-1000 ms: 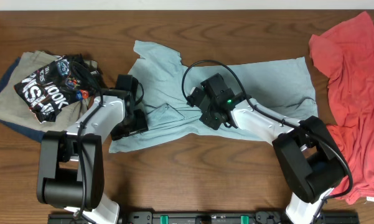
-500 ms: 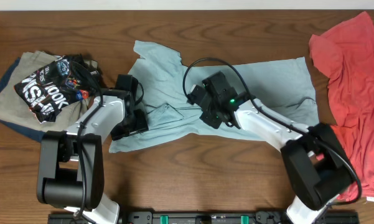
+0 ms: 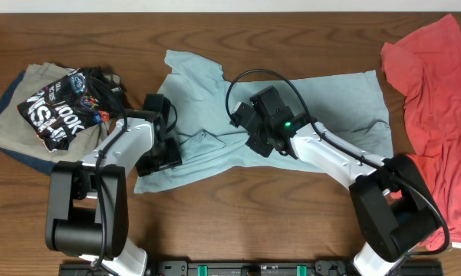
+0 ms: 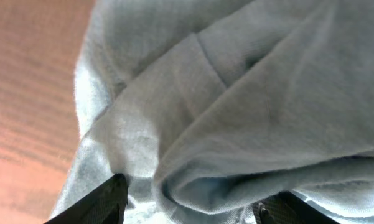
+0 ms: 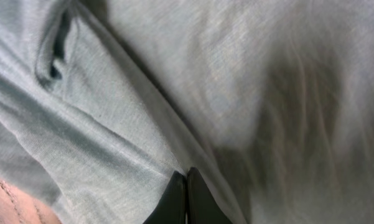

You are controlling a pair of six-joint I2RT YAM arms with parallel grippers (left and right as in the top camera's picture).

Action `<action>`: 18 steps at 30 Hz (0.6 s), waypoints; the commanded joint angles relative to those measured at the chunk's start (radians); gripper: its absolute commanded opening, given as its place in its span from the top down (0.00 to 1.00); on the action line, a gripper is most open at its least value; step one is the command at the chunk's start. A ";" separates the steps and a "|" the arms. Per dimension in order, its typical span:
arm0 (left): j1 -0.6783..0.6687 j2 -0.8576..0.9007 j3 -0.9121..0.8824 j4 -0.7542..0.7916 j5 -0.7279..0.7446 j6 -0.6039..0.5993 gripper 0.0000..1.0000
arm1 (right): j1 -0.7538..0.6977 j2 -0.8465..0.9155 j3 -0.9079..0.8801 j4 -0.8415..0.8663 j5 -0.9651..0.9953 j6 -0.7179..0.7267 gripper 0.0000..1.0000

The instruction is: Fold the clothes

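Note:
The light blue T-shirt [image 3: 330, 100] lies rumpled across the table's middle. My left gripper [image 3: 159, 153] is at its lower left edge; in the left wrist view [image 4: 193, 208] the jaws are apart with a thick fold of the shirt [image 4: 249, 124] between them. My right gripper [image 3: 259, 142] presses on the shirt's middle; in the right wrist view [image 5: 187, 179] its fingers are shut together, pinching a crease of the shirt [image 5: 112, 124]. The coral-red shirt [image 3: 433, 100] lies crumpled at the right edge, away from both grippers.
A black tee with white lettering [image 3: 57, 103] lies bunched on khaki [image 3: 15, 115] and navy garments [image 3: 27, 161] at the left, close to my left arm. Bare wood table [image 3: 238, 207] shows along the front.
My right gripper has risen slightly, tugging the shirt's middle. The shirt's lower left edge has shifted a little. The left gripper has moved slightly toward the front.

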 commanded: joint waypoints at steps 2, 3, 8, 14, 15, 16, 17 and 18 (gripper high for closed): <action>0.004 0.026 -0.032 -0.048 -0.133 -0.055 0.36 | 0.011 -0.019 0.008 0.000 0.006 0.014 0.98; 0.004 0.026 -0.033 -0.047 -0.133 -0.056 0.36 | 0.011 -0.019 0.008 -0.001 0.006 0.014 0.96; 0.004 0.026 -0.034 -0.040 -0.132 -0.066 0.36 | 0.016 -0.019 0.008 -0.006 -0.016 0.015 0.91; 0.004 0.026 -0.034 -0.040 -0.132 -0.067 0.36 | 0.016 -0.019 0.008 -0.007 -0.025 0.015 0.92; 0.004 0.026 -0.034 -0.040 -0.132 -0.067 0.36 | 0.017 -0.019 0.008 -0.016 -0.040 0.015 0.84; 0.004 0.026 -0.034 -0.040 -0.132 -0.067 0.36 | 0.018 -0.019 0.008 -0.028 -0.064 0.014 0.78; 0.004 0.026 -0.034 -0.040 -0.132 -0.067 0.36 | 0.019 -0.019 0.008 -0.042 -0.093 0.014 0.73; 0.004 0.026 -0.034 -0.040 -0.132 -0.067 0.36 | 0.019 -0.019 0.008 -0.059 -0.125 0.014 0.69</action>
